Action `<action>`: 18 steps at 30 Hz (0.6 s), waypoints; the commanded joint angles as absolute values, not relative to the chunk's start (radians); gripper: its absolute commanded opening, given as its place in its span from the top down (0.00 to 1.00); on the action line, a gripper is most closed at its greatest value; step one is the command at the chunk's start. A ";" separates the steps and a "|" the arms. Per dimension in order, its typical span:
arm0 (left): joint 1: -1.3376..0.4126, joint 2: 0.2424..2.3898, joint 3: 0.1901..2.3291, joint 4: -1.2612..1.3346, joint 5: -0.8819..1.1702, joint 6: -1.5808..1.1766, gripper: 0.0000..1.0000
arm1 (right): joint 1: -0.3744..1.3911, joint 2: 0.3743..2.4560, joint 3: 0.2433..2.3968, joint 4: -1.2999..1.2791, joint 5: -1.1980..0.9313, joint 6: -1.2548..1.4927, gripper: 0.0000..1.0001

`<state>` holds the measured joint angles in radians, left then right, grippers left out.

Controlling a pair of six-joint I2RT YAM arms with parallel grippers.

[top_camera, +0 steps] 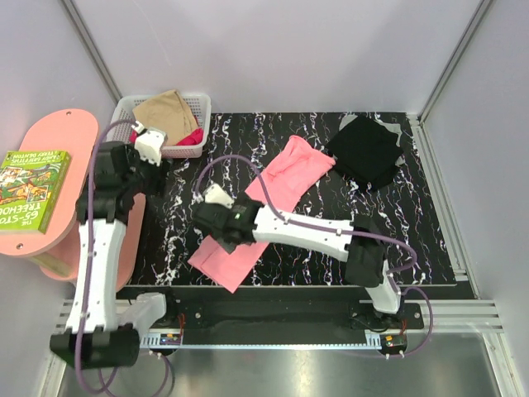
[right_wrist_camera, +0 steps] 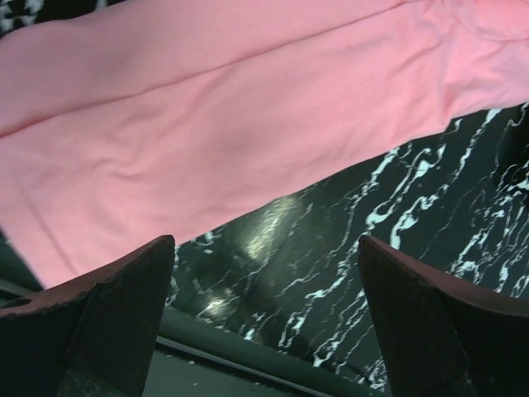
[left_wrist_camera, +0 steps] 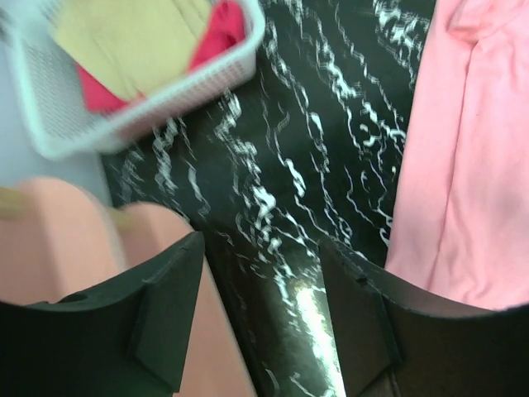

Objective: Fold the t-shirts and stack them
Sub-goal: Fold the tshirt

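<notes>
Right pincer (right_wrist_camera: 264,289) is hanging released and empty at the pink shirt's (top_camera: 285,174) 7 o'clock end, mid-counter (top_camera: 430,231). Left pincer (left_wrist_camera: 260,281) is gaping too, gripping nothing, near the basket (top_camera: 201,106) at 11 o'clock, where a tan shirt (top_camera: 165,112) and a magenta shirt (top_camera: 192,138) are sitting. Black shirt (top_camera: 364,150) is lying at 1 o'clock.

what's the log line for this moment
left hand: open, by basket | right hand: open, over pink shirt | black shirt: far right | tan shirt: in basket
</notes>
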<state>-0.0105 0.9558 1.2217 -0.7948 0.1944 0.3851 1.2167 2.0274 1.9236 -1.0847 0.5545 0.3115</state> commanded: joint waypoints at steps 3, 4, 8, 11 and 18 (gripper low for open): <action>0.159 1.153 1.244 -0.775 0.465 0.282 0.39 | 1.368 2.071 1.960 -1.091 0.704 0.476 0.00; 0.166 1.173 1.249 -0.773 0.471 0.278 0.39 | 1.397 2.089 1.968 -1.094 0.736 0.460 0.00; 0.190 1.259 1.284 -0.762 0.520 0.235 0.40 | 1.523 2.308 2.151 -1.228 0.902 0.430 0.00; 0.218 1.305 1.321 -0.765 0.543 0.224 0.40 | 1.552 2.345 2.154 -1.142 0.846 0.385 0.00; 0.264 1.388 1.374 -0.802 0.563 0.242 0.40 | 1.552 2.421 2.175 -1.014 0.769 0.311 0.00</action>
